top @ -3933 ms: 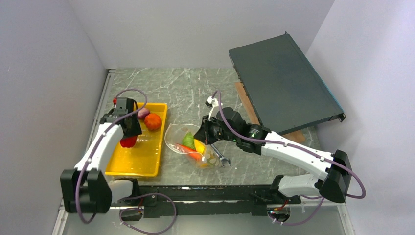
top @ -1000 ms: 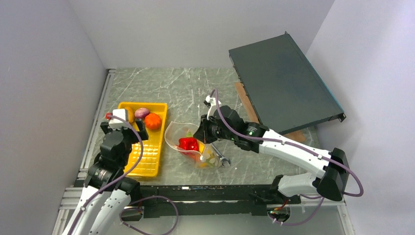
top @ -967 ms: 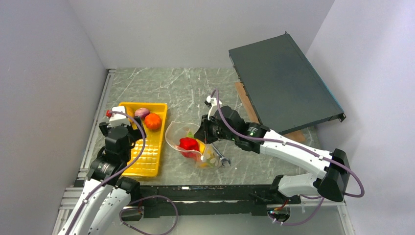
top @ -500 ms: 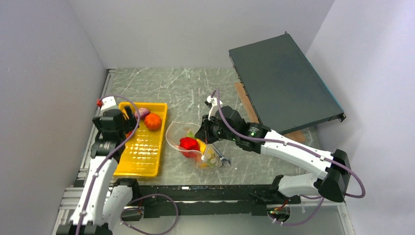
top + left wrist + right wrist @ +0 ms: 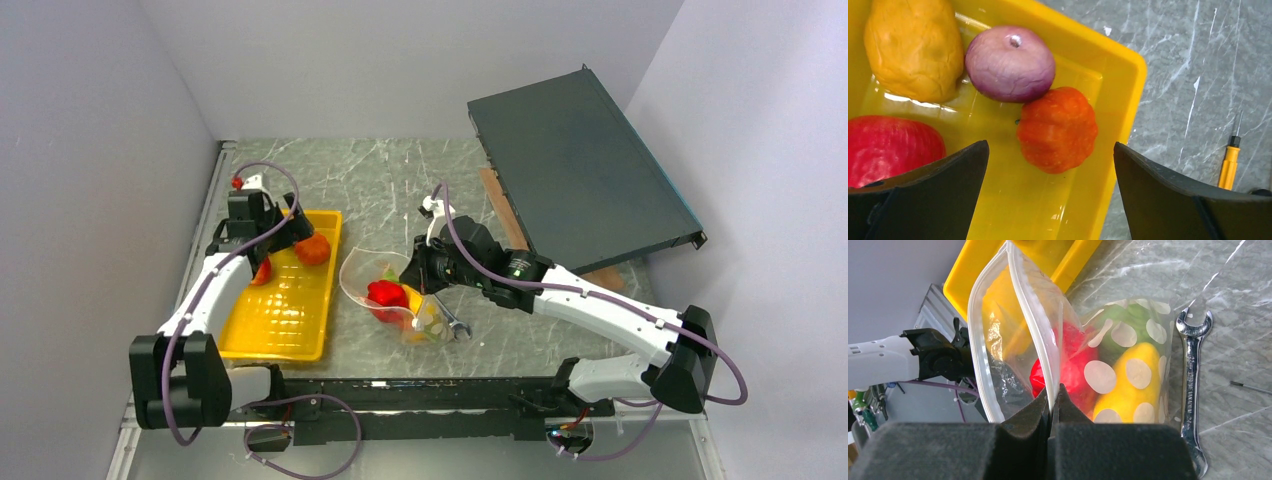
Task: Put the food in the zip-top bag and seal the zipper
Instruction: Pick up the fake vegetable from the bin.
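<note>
The zip-top bag (image 5: 357, 282) (image 5: 1153, 340) lies at the table's middle, its mouth held open toward the yellow tray (image 5: 285, 320). My right gripper (image 5: 412, 275) (image 5: 1053, 396) is shut on the white zipper (image 5: 1035, 325) of one mouth edge. Inside the bag are a red pepper (image 5: 384, 293) (image 5: 1073, 365), a yellow pepper (image 5: 1133, 385) and a green cabbage (image 5: 1120, 322). My left gripper (image 5: 272, 222) (image 5: 1050, 145) hangs open over the tray's far end, just above an orange piece (image 5: 1058, 130). A purple piece (image 5: 1010, 64), a yellow-brown piece (image 5: 913, 47) and a red piece (image 5: 893, 150) lie beside it.
A steel wrench (image 5: 450, 322) (image 5: 1193, 390) lies against the bag's right side. A yellow-handled screwdriver (image 5: 1229, 165) rests on the marble right of the tray rim (image 5: 1118, 100). A dark flat panel (image 5: 580, 170) leans at the back right. Grey walls close in left and rear.
The red pepper went from the left gripper into the bag. Since then the left arm has swung to the tray's far end, jaws open. The right gripper has kept its hold.
</note>
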